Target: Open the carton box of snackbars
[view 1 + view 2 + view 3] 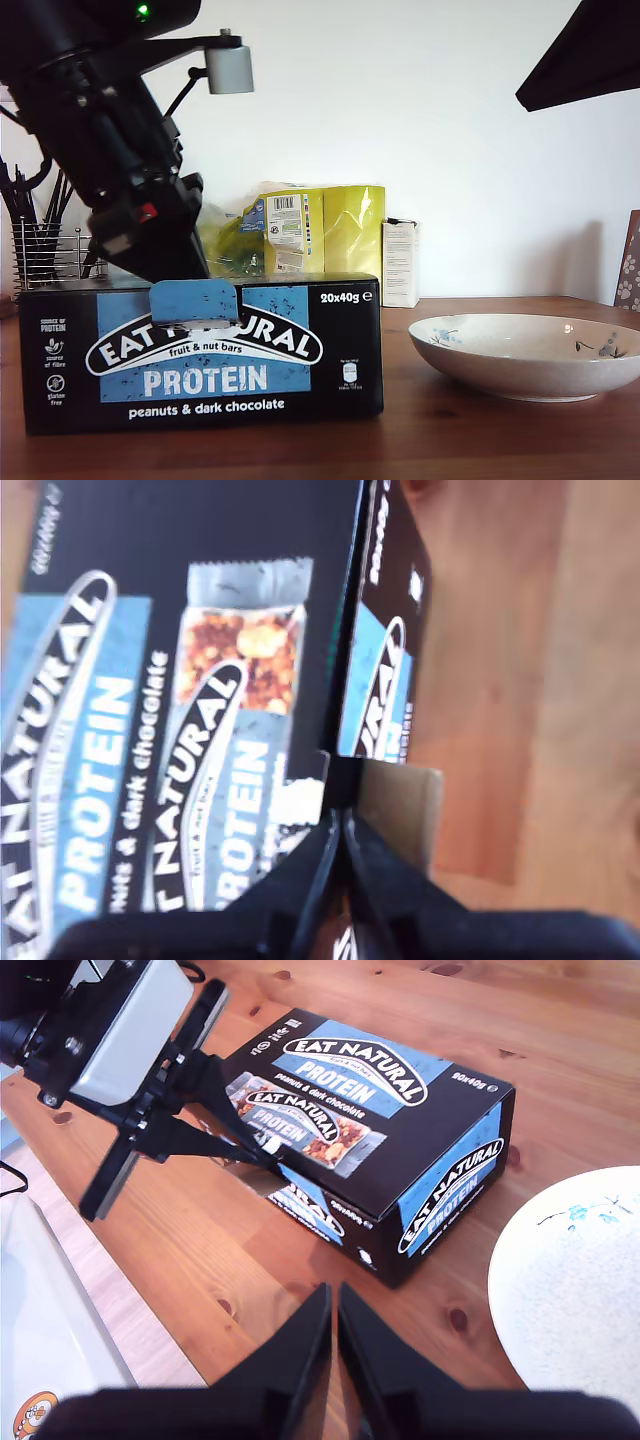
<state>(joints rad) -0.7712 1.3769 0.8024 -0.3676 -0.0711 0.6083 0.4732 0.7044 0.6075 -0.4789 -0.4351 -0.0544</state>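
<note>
1. Exterior view.
   - The carton box is wide, low and black. Its blue front panel reads "EAT NATURAL PROTEIN" in white, with "peanuts & dark chocolate" beneath.
   - It stands at 8 o'clock in this view on the wooden worktop.
   - A blue tab folds over the front top edge.
   - A bowl sits apart at the box's 3 o'clock.
   - A yellow bag and a white carton stand behind, at 12 o'clock.
   - A black arm slants down behind the box from 10 o'clock, and the box hides its tip.

2. First wrist view.
   - The carton box shows its printed black lid with a snack-bar picture.
   - A brown flap stands out at the long side.
   - My first claw has its jaws pressed almost together. They are at the lid's long edge just beside that flap.

3. Second wrist view.
   - The carton box lies flat on the worktop, near the bowl.
   - My first claw meets the box's long edge, its fingers converging to a point.
   - My second claw is pressed together with only a thin slit. It holds nothing, touches nothing, and hovers over bare wood short of the box.
</note>
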